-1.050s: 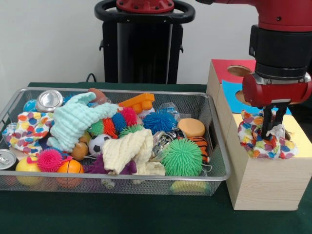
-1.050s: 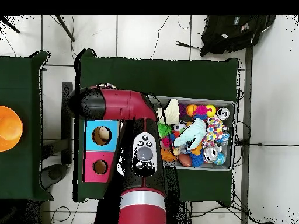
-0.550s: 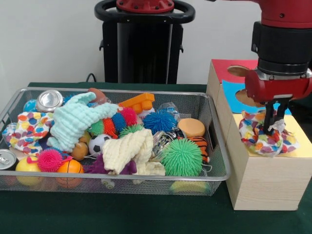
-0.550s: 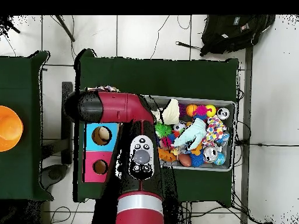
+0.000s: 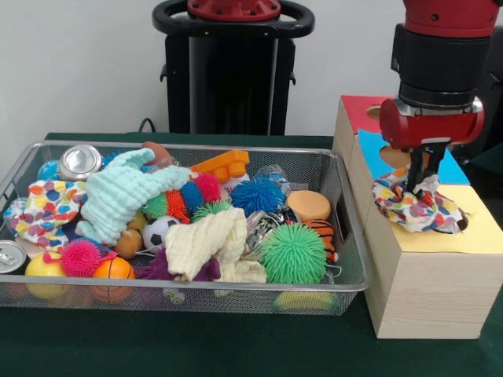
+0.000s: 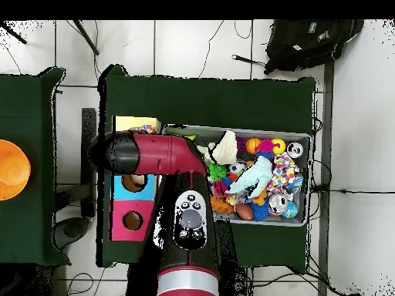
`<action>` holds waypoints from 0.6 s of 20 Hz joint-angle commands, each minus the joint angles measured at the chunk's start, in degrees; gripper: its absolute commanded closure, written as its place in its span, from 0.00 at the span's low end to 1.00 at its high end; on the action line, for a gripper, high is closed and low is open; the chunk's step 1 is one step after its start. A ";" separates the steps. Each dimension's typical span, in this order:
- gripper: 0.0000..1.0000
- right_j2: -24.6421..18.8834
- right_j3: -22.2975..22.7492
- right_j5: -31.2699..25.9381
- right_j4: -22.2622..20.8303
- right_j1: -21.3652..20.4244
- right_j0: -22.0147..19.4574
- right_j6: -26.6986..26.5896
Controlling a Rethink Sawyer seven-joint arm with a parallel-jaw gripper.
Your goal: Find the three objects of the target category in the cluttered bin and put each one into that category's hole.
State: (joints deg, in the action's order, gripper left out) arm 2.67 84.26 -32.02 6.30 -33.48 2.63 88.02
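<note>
My gripper is shut on a polka-dot cloth, which is bunched on the yellow section of the wooden box. A dark sliver of that section's hole shows at the cloth's right edge. In the wire bin lie a mint green cloth, a cream cloth and another polka-dot cloth. In the overhead view the red arm covers the gripper and part of the box; the bin lies to its right.
The box also has a blue section and a red section, each with a round hole. The bin holds spiky balls, cans, an orange block and other toys. An orange bowl sits on a side table.
The gripper has moved left and slightly back over the box, dragging the polka-dot cloth with it toward the bin side of the yellow section.
</note>
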 commanded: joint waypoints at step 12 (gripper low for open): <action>1.00 -9.94 12.11 9.81 -1.09 1.89 -3.57 6.68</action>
State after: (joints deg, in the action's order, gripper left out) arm -0.21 87.97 -25.56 6.32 -33.95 0.65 88.02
